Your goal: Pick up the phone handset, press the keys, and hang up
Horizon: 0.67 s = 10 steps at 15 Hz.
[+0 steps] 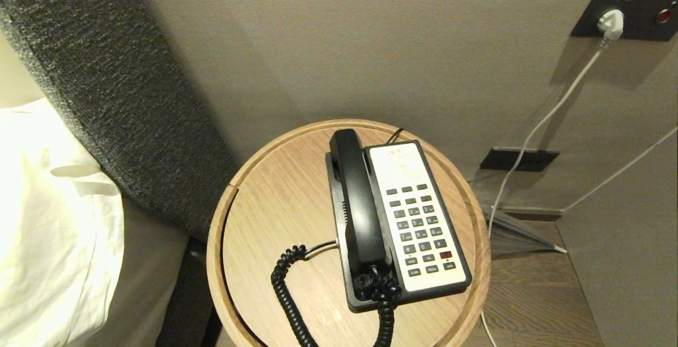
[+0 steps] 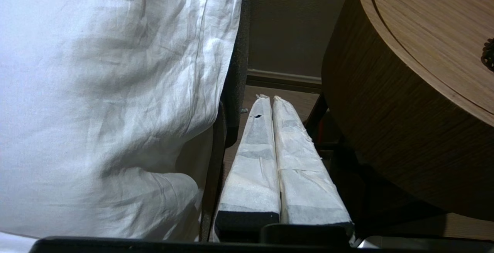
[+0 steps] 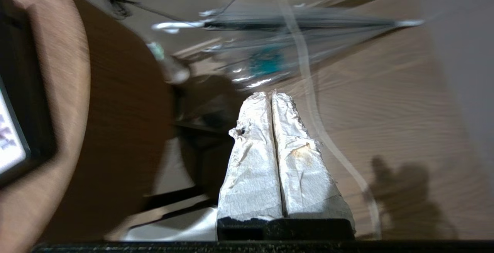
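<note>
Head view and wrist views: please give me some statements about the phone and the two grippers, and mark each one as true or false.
1. The phone handset lies in its cradle on the phone base. True.
2. The handset lies to the right of the keys in the head view. False: it lies to their left.
3. The left gripper is shut and holds nothing. True.
4. The right gripper is closed on the coiled cord. False: it is shut on nothing, beside the round wooden table.
5. One key is red. True.
</note>
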Tool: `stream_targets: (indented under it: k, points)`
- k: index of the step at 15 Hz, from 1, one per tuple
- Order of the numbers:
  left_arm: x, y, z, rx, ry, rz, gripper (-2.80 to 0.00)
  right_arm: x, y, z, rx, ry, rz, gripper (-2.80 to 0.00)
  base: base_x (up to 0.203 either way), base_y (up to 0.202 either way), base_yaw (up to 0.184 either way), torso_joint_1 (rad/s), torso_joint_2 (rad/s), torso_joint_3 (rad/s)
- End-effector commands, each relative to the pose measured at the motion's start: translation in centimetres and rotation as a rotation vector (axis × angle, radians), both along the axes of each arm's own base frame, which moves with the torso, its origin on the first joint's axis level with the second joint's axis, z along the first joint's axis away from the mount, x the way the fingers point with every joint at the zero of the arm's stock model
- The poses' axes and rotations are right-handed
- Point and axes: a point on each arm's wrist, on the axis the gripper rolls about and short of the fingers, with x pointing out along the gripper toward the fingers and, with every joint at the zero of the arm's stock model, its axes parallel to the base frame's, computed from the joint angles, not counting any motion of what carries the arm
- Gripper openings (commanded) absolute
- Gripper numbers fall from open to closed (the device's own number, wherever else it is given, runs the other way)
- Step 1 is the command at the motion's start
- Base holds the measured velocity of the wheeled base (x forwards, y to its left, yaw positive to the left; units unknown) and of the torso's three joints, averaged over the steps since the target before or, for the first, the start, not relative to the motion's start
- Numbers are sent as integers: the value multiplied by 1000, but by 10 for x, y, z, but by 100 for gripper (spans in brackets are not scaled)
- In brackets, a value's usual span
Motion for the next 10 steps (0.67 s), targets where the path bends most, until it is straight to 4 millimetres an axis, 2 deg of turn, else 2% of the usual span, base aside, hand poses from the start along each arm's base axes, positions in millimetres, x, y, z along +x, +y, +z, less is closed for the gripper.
stream_targets:
  k: [1,2,4,5,7,10]
  points:
    - [0,0,0,-1,3,0,-280,-18,-2,-16,-45,-94,-35,-280,0,0,0,0,0,0]
    - [0,0,0,-1,3,0,-280,-15,-2,-21,-60,-89,-34,-280,0,0,0,0,0,0]
    - [0,0,0,-1,3,0,-280,-14,-1,-46,-132,-59,-13,-280,0,0,0,0,0,0]
    - [0,0,0,-1,3,0,-280,-15,0,-54,-192,-119,3,-280,0,0,0,0,0,0]
    - [0,0,0,-1,3,0,-280,-20,3,-61,-293,-171,105,-280,0,0,0,0,0,0]
    - [0,0,0,-1,3,0,-280,-32,4,-71,-364,-240,129,-280,0,0,0,0,0,0]
